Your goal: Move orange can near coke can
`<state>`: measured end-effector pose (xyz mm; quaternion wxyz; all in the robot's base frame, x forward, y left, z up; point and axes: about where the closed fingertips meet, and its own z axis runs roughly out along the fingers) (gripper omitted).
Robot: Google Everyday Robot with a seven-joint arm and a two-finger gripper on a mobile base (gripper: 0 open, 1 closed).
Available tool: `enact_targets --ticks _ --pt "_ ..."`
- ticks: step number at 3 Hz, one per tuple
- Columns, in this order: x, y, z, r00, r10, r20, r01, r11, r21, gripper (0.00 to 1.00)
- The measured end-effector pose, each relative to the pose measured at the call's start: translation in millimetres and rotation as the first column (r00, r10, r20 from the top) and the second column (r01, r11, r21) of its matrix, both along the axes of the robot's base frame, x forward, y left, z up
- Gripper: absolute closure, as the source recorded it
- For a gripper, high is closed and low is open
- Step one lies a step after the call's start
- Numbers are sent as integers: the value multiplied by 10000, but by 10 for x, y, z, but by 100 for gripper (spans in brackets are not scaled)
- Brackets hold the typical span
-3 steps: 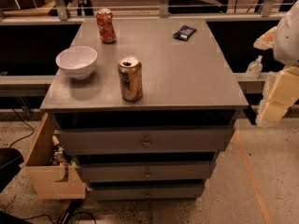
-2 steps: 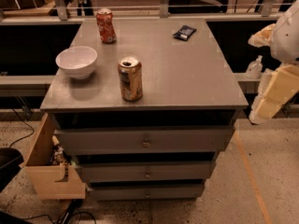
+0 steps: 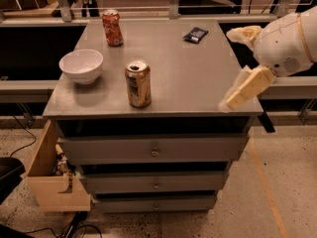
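The golden orange can [image 3: 138, 84], dark-labelled and silver-topped, stands upright near the table's [image 3: 193, 73] front, well apart from the red coke can [image 3: 112, 28]. The gripper [image 3: 232, 66] at the right edge seems spread, empty.

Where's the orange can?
In the camera view, the orange can stands near the front of the table, right of the white bowl; the gripper hovers at its right edge.

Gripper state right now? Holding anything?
Gripper: open, holding nothing, at the right edge of the table, apart from the orange can.
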<state>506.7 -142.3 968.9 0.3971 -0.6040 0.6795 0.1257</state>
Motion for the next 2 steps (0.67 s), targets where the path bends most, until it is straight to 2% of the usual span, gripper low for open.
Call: enact_targets --ticks 1,2 --pt "120 380 184 9956 727 590 -839 9723 2181 0" --pt "89 503 271 9939 931 594 -1056 9583 2654 0"
